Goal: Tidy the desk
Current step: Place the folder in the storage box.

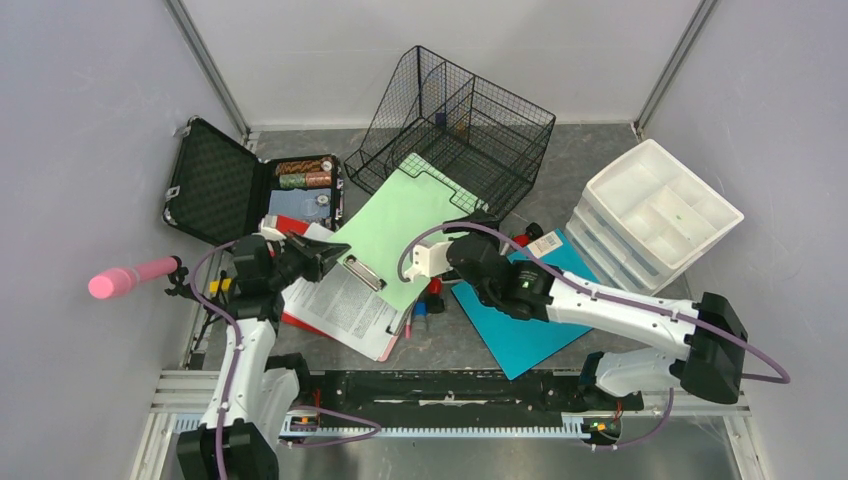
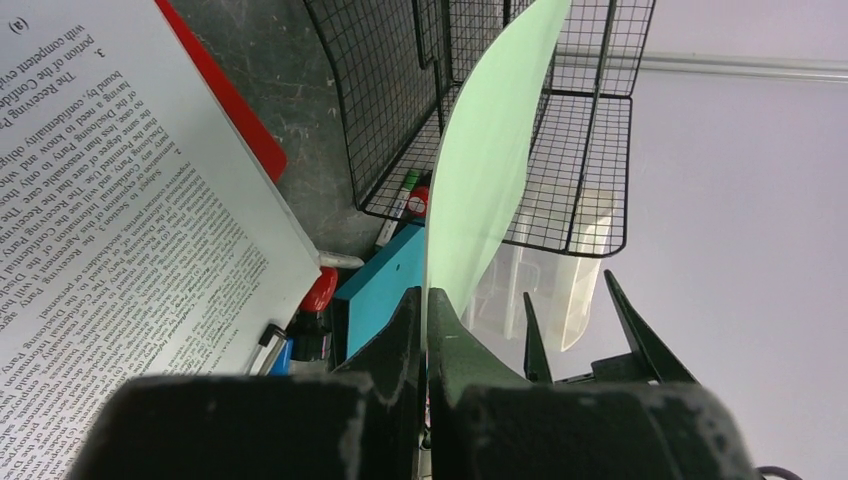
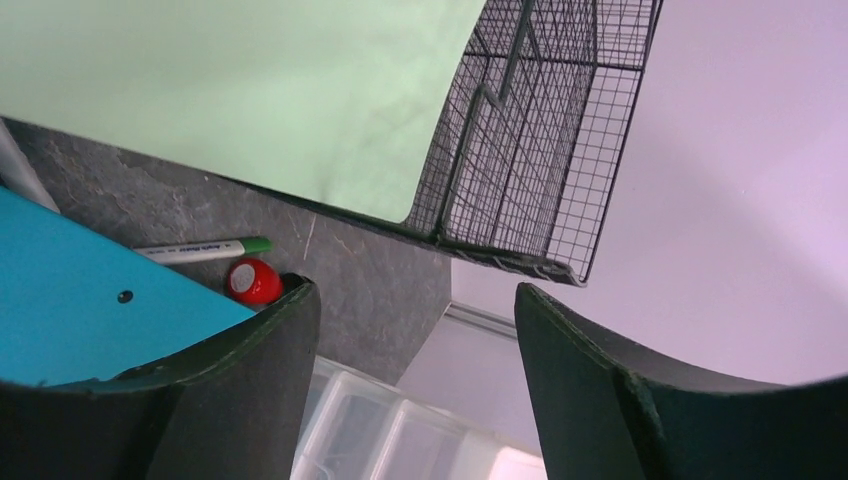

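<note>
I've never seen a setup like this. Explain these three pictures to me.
Two robot arms, the left arm and the right arm, are bolted at the edge of a grey desk. The wide picture looks down from above. The other two come from a camera on each wrist. On the desk lie a wire basket, an open black case, a white drawer box, a teal folder and printed pages. The left tool is shut on the edge of a pale green sheet. The right tool is open and holds nothing.
</note>
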